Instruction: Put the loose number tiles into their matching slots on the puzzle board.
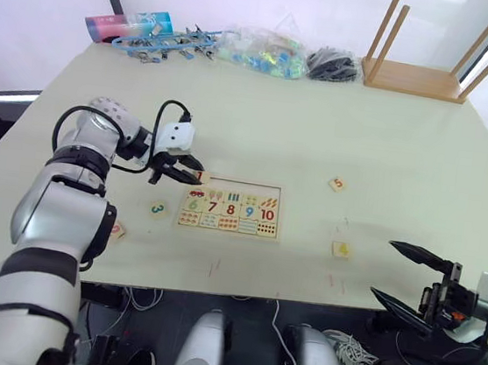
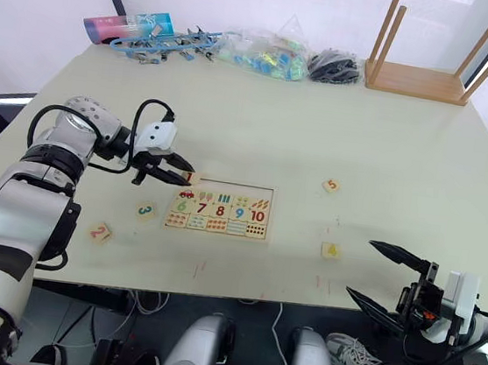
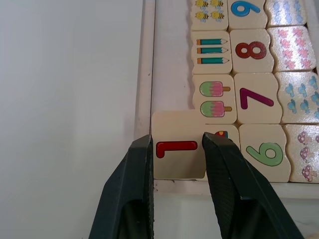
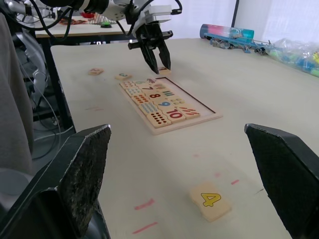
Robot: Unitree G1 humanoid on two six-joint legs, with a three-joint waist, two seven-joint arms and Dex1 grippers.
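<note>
Nearest you, at about 4 o'clock in the head view, the right tool (image 1: 407, 273) hangs off the bench (image 1: 320, 130) edge with its fingers spread wide and nothing between them. Tile 4 (image 1: 340, 249) lies on the bench just to its 10 o'clock, close but not touching.

By my reading the task has barely begun. The board (image 1: 230, 207) sits near the middle of the bench with its lower digits 6 to 10 and the picture pieces in place, while the row of slots (image 3: 172, 64) along the far rim looks bare as far as the wrist view shows. None of the five loose tiles is seated yet. Tile 5 (image 1: 337, 183) lies at the board's 2 o'clock, well apart from it. Tile 3 (image 1: 158, 210) lies just beside the board's left end, at 9 o'clock. Tile 2 (image 2: 99, 233) lies farther out, near 8 o'clock.

The left tool (image 1: 179, 172) is at the board's far-left corner, closed narrow on tile 1 (image 3: 177, 150). In the left wrist view the two fingers (image 3: 130, 194) press the tile's opposite edges, with the red digit showing between them. The tile overlaps the board's corner: part of it lies over the rim and part over the end of the bare row, so it looks not yet dropped flat into its slot. You probably need a small shift inward before letting go. Four tiles are left after this one.
</note>
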